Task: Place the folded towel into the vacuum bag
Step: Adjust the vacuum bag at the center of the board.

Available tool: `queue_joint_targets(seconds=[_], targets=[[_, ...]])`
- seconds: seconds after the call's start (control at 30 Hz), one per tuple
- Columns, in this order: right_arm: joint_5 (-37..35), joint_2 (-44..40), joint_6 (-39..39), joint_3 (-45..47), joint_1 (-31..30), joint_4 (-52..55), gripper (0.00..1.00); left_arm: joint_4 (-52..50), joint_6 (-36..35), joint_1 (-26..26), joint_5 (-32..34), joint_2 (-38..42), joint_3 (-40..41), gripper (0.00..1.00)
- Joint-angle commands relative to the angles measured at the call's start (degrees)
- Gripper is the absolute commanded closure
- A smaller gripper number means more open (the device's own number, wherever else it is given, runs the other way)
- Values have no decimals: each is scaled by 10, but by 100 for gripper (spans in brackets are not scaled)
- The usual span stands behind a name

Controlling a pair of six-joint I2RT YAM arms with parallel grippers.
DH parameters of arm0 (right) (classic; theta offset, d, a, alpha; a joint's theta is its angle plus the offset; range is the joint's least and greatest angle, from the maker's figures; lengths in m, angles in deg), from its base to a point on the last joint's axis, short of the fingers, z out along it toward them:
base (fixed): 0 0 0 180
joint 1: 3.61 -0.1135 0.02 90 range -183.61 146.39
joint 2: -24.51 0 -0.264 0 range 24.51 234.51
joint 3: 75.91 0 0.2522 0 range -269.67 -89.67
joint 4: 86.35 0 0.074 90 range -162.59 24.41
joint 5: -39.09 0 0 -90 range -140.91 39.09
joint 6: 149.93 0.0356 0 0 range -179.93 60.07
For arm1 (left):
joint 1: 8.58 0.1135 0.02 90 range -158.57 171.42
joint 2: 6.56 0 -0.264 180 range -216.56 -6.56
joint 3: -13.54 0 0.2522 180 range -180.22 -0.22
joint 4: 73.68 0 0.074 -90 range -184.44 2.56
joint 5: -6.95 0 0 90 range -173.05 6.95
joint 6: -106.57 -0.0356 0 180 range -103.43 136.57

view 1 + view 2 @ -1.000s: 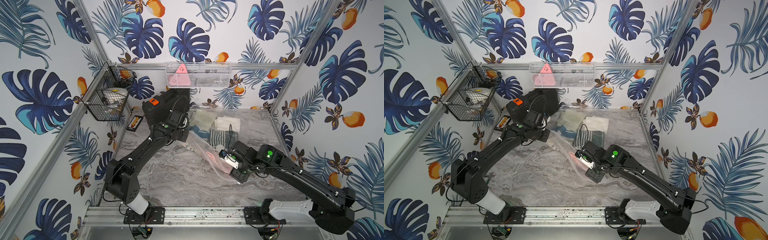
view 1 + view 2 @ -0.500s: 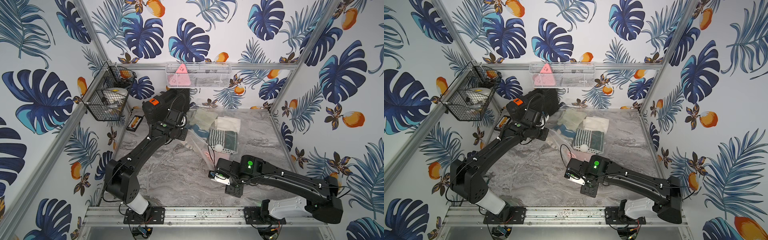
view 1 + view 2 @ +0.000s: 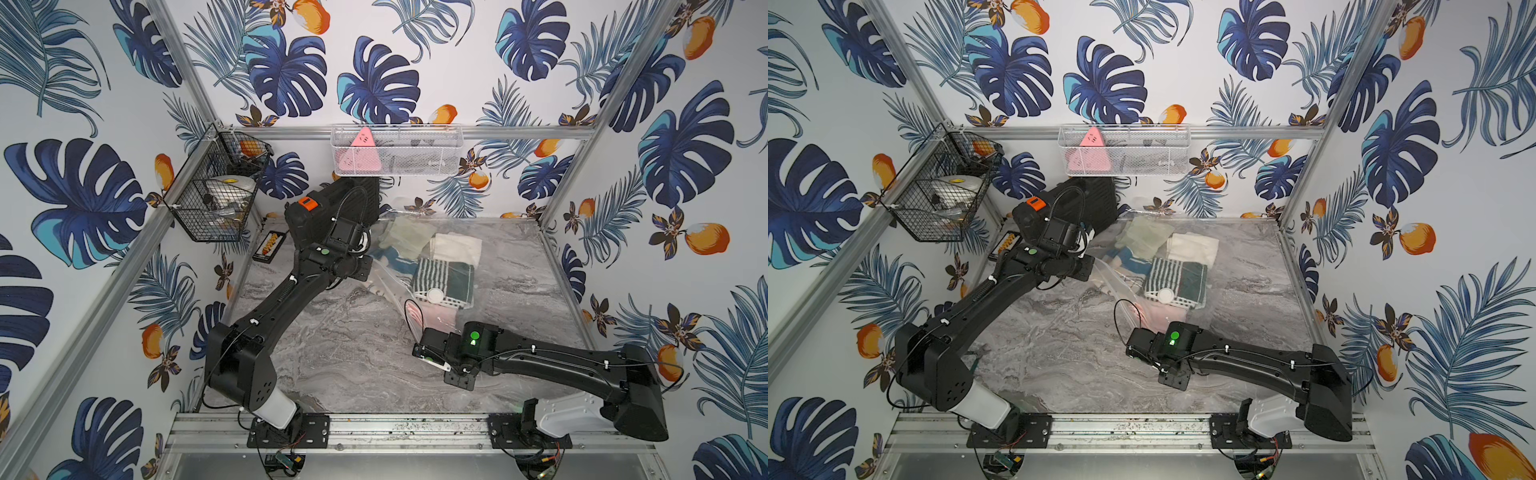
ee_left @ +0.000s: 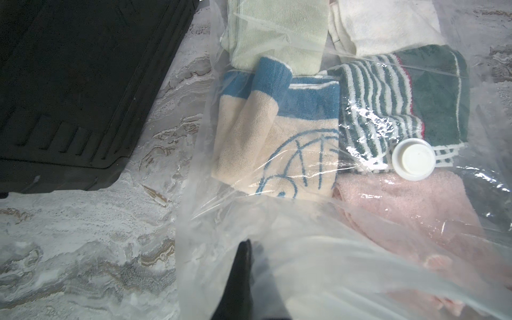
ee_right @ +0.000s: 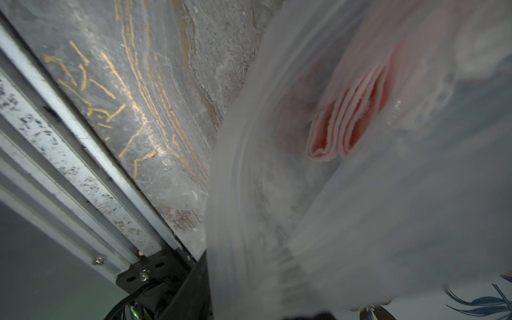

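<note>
Leaf-papered walls enclose a grey marbled table [image 3: 340, 357]. The vacuum bag [image 4: 318, 271] lies at centre toward the far wall, its long axis running near to far and its mouth at the near-left end. The pink folded towel [image 5: 349, 119] sits under the film just inside that mouth, by the white valve [image 3: 435, 295]; placement is judged essentially made. The left fingers [image 4: 241, 274] are clenched on the mouth's film. The right fingers [image 3: 436, 364], on the closer arm, lie just near of the towel; grip cannot be told. Bare table lies near and left; a black case [image 3: 353, 203] crowds the far left.
</note>
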Motion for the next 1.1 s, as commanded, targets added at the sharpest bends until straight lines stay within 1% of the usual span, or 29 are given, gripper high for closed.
queue_joint_targets(seconds=[0.0, 0.03, 0.13, 0.2, 0.23, 0.3, 0.37, 0.47, 0.57, 0.67, 0.77, 0.8, 0.87, 0.93, 1.0, 1.03, 1.07], targets=[[-66, -18, -14, 10, 15, -45, 82, 21, 16, 6, 10, 12, 4, 100], [-73, -25, -16, 9, 20, -52, 86, 21, 16, 6, 12, 16, 6, 100], [-96, -62, -23, 0, 46, -64, 93, 25, 20, 7, 16, 40, 15, 100], [-92, -96, -29, -21, 88, -71, 97, 22, 23, 9, 14, 61, 17, 100], [-82, -120, -37, -34, 118, -84, 99, 20, 23, 9, 12, 72, 14, 100], [-61, -164, -59, -48, 172, -117, 100, 10, 22, 9, 4, 87, 1, 100], [-57, -189, -84, -89, 222, -143, 100, -4, 17, 10, -8, 98, -22, 100], [-73, -176, -97, -141, 280, -158, 100, -19, 9, 9, -21, 104, -57, 100], [-109, -144, -108, -197, 343, -176, 100, -23, 6, 8, -34, 101, -100, 100], [-86, -124, -95, -258, 436, -204, 100, -35, 8, 4, -56, 91, -157, 100], [-139, -103, -73, -299, 446, -219, 100, -46, 11, -1, -92, 85, -189, 100], [-124, -102, -63, -304, 451, -220, 100, -49, 12, -4, -93, 86, -190, 100], [-59, -94, -52, -308, 454, -203, 100, -50, 9, -8, -86, 89, -172, 100], [-59, -86, -30, -313, 454, -179, 100, -55, 4, -8, -72, 95, -154, 100], [-57, -106, -19, -300, 455, -197, 100, -56, 5, -8, -73, 110, -142, 100], [-47, -121, -13, -292, 456, -211, 100, -52, 8, -8, -78, 120, -137, 100], [-22, -130, 1, -288, 456, -209, 100, -46, 13, -8, -89, 128, -129, 100]])
